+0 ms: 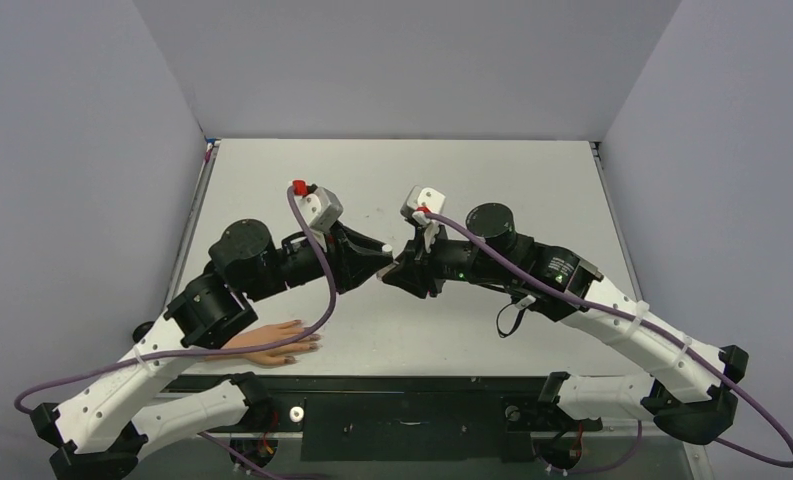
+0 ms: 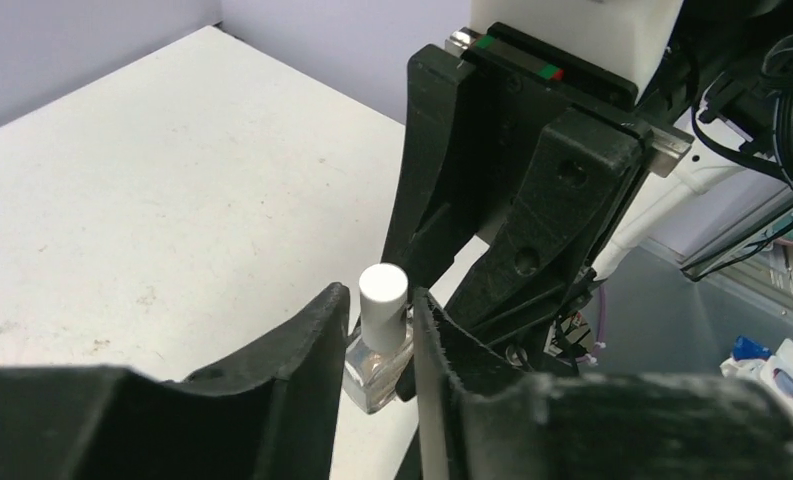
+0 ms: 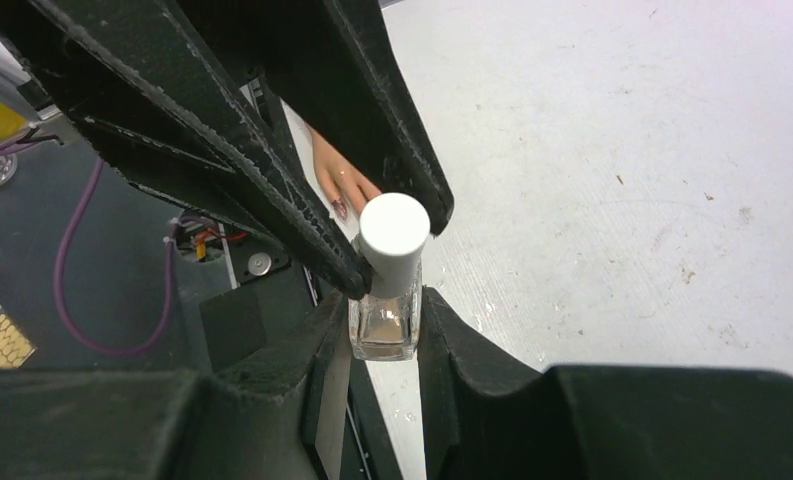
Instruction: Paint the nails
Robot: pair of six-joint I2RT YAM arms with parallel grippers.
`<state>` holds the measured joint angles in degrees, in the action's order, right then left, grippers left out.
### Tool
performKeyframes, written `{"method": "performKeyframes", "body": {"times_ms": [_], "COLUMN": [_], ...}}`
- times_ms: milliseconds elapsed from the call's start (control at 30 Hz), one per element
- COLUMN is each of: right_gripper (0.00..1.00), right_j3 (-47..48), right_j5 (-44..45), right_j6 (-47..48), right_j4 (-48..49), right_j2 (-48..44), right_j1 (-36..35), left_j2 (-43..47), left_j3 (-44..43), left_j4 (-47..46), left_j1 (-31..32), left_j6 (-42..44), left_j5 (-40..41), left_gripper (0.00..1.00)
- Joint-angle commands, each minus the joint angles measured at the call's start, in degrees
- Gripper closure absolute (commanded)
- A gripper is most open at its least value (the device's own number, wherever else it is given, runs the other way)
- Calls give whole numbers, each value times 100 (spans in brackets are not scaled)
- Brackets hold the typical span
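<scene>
A tiny clear bottle (image 3: 384,330) with a white cap (image 3: 394,230) is held above the table's middle, between both grippers. My right gripper (image 3: 384,305) is shut on its glass body. My left gripper (image 2: 377,300) is opening around the cap (image 2: 383,290), fingers loose on both sides. In the top view the left gripper (image 1: 384,258) and right gripper (image 1: 404,262) meet tip to tip. The peach fake hand (image 1: 277,345) lies at the near left edge, partly under the left arm. Its dark nails (image 1: 310,346) are barely visible. The hand also shows in the right wrist view (image 3: 340,180).
The white table (image 1: 492,180) has walls on the left, back and right. The left arm's purple cable (image 1: 317,270) loops over the fake hand's area. A black mounting rail (image 1: 402,400) runs along the near edge.
</scene>
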<state>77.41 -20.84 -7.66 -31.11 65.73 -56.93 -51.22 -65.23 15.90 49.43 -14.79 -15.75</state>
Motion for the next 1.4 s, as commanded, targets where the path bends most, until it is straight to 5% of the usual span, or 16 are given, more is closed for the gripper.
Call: {"method": "performKeyframes", "body": {"times_ms": [0, 100, 233, 467, 700, 1367], "right_gripper": [100, 100, 100, 100, 100, 100], "right_j3": [248, 226, 153, -71, 162, 699], "right_j5": [-73, -418, -740, -1755, -2059, -2004], "right_j6": [-35, 191, 559, 1263, 1587, 2024], "right_j4": [291, 61, -429, -897, -1321, -1890], "right_j2": [-85, -149, -287, -589, -484, 33], "right_j1": [61, 32, 3, 6, 8, -3], "left_j2": [220, 216, 172, -293, -881, -1599], "left_j3": [-109, -357, -716, -1981, -2751, -2634], "left_j4": [123, 424, 937, 2696, 3726, 3849], "left_j1": [14, 11, -25, -237, -247, -60], "left_j6": [-1, 105, 473, 1680, 2494, 2534], "left_j5": [296, 107, -361, -2182, -3012, -3095], "left_gripper": [66, 44, 36, 38, 42, 50]}}
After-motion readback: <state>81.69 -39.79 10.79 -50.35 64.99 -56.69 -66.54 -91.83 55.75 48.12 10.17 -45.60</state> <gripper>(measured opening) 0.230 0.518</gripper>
